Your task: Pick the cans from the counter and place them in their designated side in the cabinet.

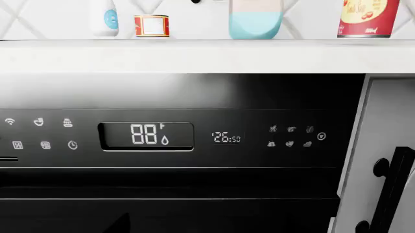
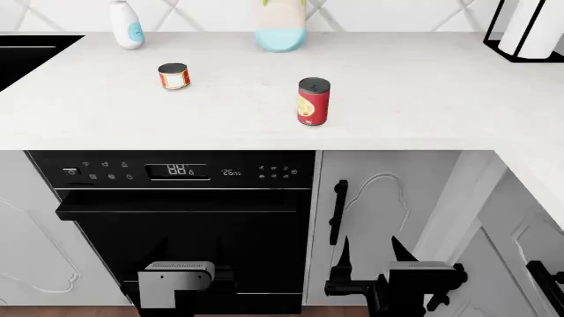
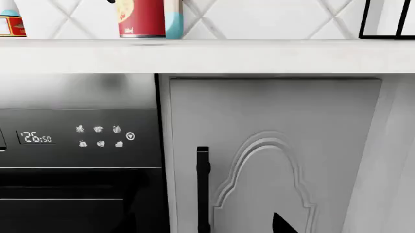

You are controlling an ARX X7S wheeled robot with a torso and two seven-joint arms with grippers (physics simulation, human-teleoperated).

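Note:
Two cans stand apart on the white counter [image 2: 423, 92]. The squat red-and-white can [image 2: 174, 76] is at the back left. The taller red can [image 2: 313, 101] with a yellow label is near the middle front. Both arms hang below the counter's edge. My left gripper [image 2: 187, 257] faces the black appliance, open and empty, with one fingertip [image 1: 121, 222] showing. My right gripper [image 2: 370, 254] faces a shut white cabinet door [image 2: 387, 198], open and empty, with one fingertip [image 3: 280, 224] in sight. The wrist views show the squat can [image 1: 151, 25] and the tall can [image 3: 141, 18] from below.
A white bottle [image 2: 127, 24] and a cream-and-blue vessel [image 2: 280, 26] stand at the counter's back. At the back right is a black paper towel holder [image 2: 529, 26]. The black appliance [image 2: 176, 218] has a lit panel. The cabinet door carries a black handle [image 2: 337, 211].

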